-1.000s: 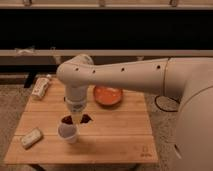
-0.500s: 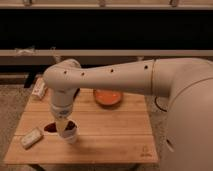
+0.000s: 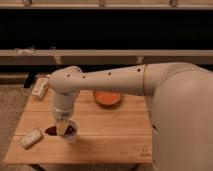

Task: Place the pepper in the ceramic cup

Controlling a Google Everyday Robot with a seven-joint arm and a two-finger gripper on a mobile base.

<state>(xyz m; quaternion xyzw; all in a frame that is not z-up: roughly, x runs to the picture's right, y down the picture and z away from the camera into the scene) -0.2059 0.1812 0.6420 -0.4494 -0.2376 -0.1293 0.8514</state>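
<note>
The white ceramic cup (image 3: 69, 137) stands on the front left part of the wooden table (image 3: 110, 135). My gripper (image 3: 62, 128) hangs down at a slant from the white arm and sits right at the cup's mouth, hiding part of its rim. The gripper's dark red-brown fingers show at its tip. One finger sticks out to the left of the cup, and more dark red shows over the cup's opening on the right. I cannot tell whether the pepper rests in the cup or is only held over it.
An orange bowl (image 3: 107, 98) sits at the back middle of the table, under the arm. A pale flat packet (image 3: 31, 137) lies left of the cup near the front left corner. Another pale packet (image 3: 40, 88) lies at the back left edge. A dark shelf runs behind the table.
The arm has swung a little further left and the gripper has stayed low at the cup's mouth. One finger now shows more to the cup's left side.
</note>
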